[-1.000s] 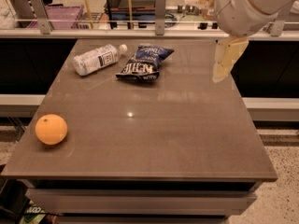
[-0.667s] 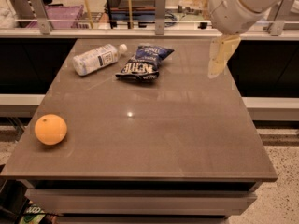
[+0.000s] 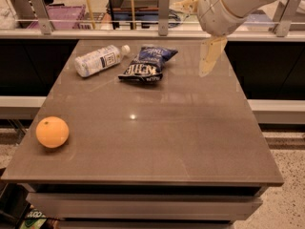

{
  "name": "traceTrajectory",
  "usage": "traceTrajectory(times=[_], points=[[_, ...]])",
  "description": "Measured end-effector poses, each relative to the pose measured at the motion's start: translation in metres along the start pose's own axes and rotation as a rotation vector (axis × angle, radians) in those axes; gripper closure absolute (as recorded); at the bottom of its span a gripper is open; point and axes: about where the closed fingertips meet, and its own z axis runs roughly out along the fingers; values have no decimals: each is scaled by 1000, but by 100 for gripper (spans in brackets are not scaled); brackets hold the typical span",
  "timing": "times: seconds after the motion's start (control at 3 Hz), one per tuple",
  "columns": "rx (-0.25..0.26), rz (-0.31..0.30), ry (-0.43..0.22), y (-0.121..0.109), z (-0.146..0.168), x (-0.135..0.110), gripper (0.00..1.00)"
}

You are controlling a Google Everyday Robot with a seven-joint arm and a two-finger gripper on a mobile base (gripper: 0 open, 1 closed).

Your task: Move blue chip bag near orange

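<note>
Crinkled blue chip bag upper centre, beside clear bottle. Smooth round orange lower left. Cream gripper upper right; it is parted wide.

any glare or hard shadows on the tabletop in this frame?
Camera view: one small glare spot near the middle of the table, touching no object; the glossy top shows pale reflections just below the bottle and blue chip bag; the orange casts only a soft contact shadow; the tool hangs over the table's far right side.
</note>
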Motion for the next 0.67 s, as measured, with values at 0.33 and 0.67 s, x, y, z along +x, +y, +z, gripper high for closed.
traceTrajectory(times=[0.33,0.67], points=[[11,-21,-15,-14,23,-2,0],[-4,-43,-27,-22,46,-5,0]])
